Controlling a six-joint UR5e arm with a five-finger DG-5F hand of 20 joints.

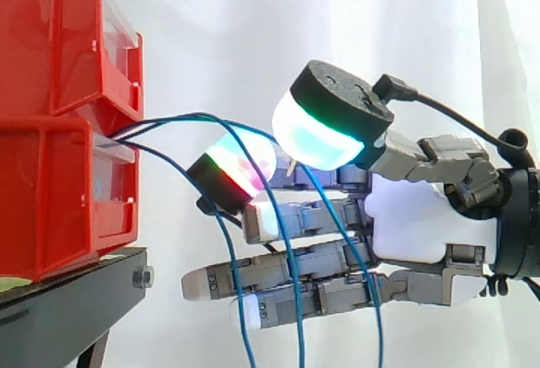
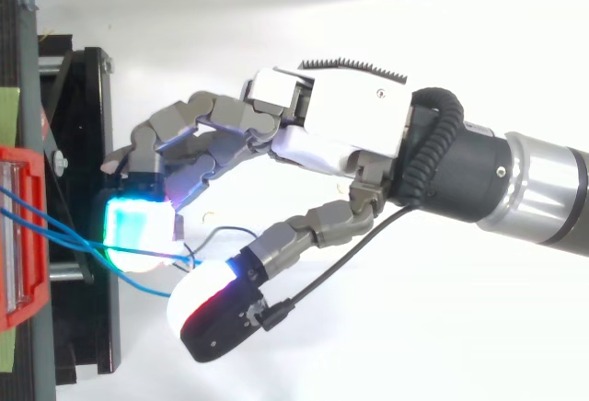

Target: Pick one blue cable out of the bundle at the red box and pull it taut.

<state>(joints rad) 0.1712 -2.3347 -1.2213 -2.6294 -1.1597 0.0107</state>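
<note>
Several thin blue cables [image 1: 291,284] leave the lower red bin [image 1: 59,199], arch to the right and hang down across my hand [image 1: 413,216]. From above, the blue cables [image 2: 64,235] run from the red bin [image 2: 18,235] into the gap between two glowing pads. My hand [image 2: 331,130] reaches in from the right with its fingers stretched toward the bin. One bent finger's pad [image 2: 138,226] glows cyan and the thumb pad [image 2: 207,304] glows white and red. The two pads stand apart, with the cables passing between them, unpinched. The lower fingers [image 1: 253,279] lie straight behind the hanging cables.
Two red bins are stacked on a black stand [image 1: 76,292] at the left, a second bin [image 1: 59,39] above the lower one. A white curtain hangs behind. The stand's black frame [image 2: 92,143] lies just left of the fingertips.
</note>
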